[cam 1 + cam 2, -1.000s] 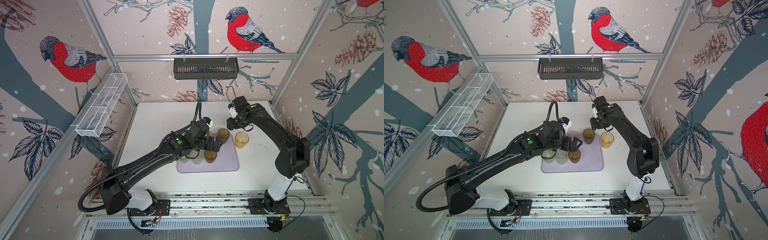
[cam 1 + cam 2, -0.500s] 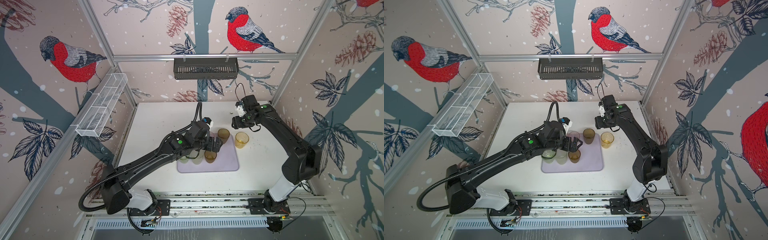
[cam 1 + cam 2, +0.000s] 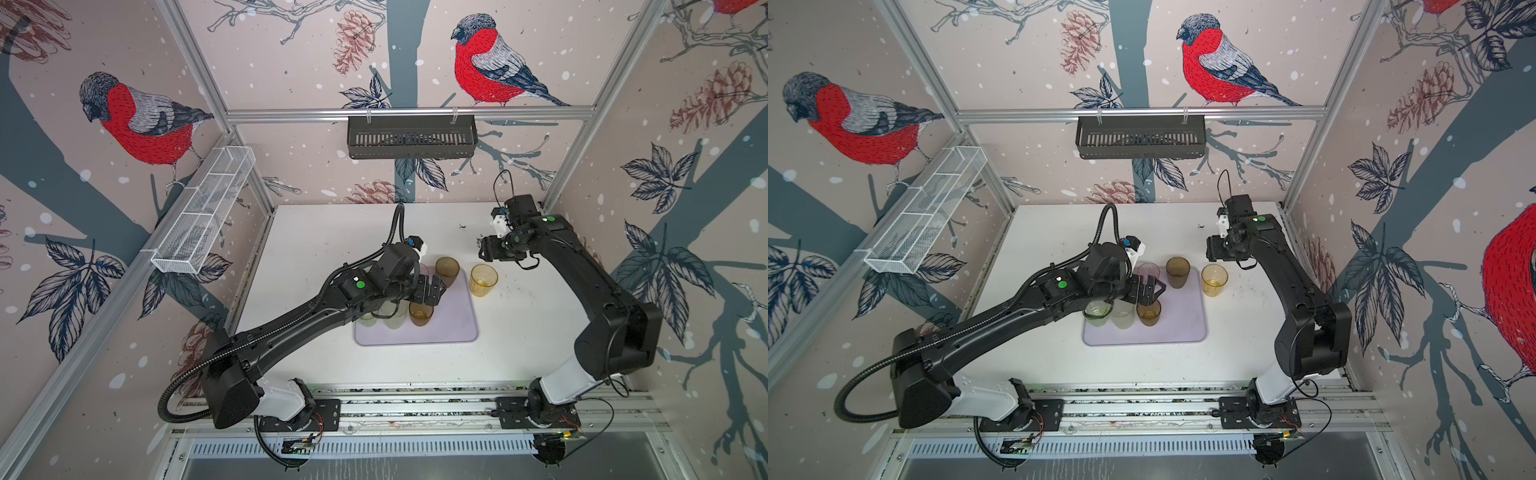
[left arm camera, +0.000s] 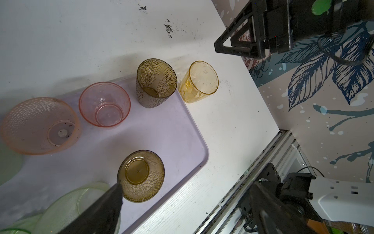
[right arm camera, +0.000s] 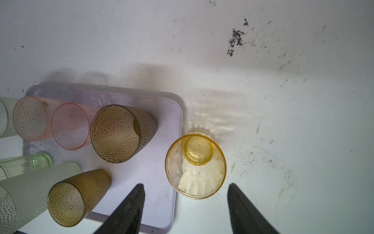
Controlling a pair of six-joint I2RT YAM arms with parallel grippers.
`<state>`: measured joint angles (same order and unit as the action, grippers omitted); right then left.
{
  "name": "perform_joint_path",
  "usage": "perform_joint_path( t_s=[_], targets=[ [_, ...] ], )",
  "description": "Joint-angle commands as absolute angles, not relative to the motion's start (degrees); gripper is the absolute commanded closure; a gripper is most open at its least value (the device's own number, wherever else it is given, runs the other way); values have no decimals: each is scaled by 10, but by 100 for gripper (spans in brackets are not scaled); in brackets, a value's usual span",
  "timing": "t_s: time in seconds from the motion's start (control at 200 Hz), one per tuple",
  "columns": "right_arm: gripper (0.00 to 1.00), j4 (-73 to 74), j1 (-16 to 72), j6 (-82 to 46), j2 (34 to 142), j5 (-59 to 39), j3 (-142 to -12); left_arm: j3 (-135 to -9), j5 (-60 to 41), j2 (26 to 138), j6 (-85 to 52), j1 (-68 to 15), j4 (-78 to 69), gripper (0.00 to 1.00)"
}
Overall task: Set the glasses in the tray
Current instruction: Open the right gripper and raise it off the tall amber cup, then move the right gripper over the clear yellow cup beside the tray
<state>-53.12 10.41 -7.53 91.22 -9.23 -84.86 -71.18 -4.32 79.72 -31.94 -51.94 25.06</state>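
Obs.: over the last second the right arm has swung its elbow out to the right. The right claw point(image 5: 185, 185) has shifted rightward, from above the gap between two glasses to a spot over the far side of the yellow-amber faceted translucent tumbler point(image 3: 483, 280). Its jaws stand well apart and empty. In the right wrist view the tumbler sits ahead of them, framed between the two fingers, untouched.

The left claw point(image 3: 1158, 293) has not moved. It is spread fully, holds nothing, and hovers high over the flat pale lavender plastic tray point(image 3: 455, 326), beside the near dark amber-brown dimpled tumbler point(image 3: 420, 312).

No glass has shifted. The tray also holds the far dark amber-brown dimpled tumbler point(image 3: 447, 270), two pink tumblers point(image 4: 104, 104) and three pale green tumblers point(image 5: 30, 188) at its left end. The yellow-amber tumbler stands upright on the white counter point(image 3: 332, 232), just beside the tray's right rim (touching or not, cannot tell).

Reading: seven of eight are home, and the realignment looks like a setup for the last pick. The near right part of the tray is bare, so there is room. Watch: the far dark amber-brown tumbler stands close on the left, leaving that finger little gap.
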Motion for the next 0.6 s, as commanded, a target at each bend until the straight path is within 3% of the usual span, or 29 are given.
perform_joint_path(
  t_s=[0.0,0.595],
  targets=[
    [30,-521,95,-81,903,-108,-838,-711,-46,800,-309,-519,231,2],
    [14,-467,37,-101,875,-134,-745,-664,-55,783,-289,-519,196,2]
  ],
)
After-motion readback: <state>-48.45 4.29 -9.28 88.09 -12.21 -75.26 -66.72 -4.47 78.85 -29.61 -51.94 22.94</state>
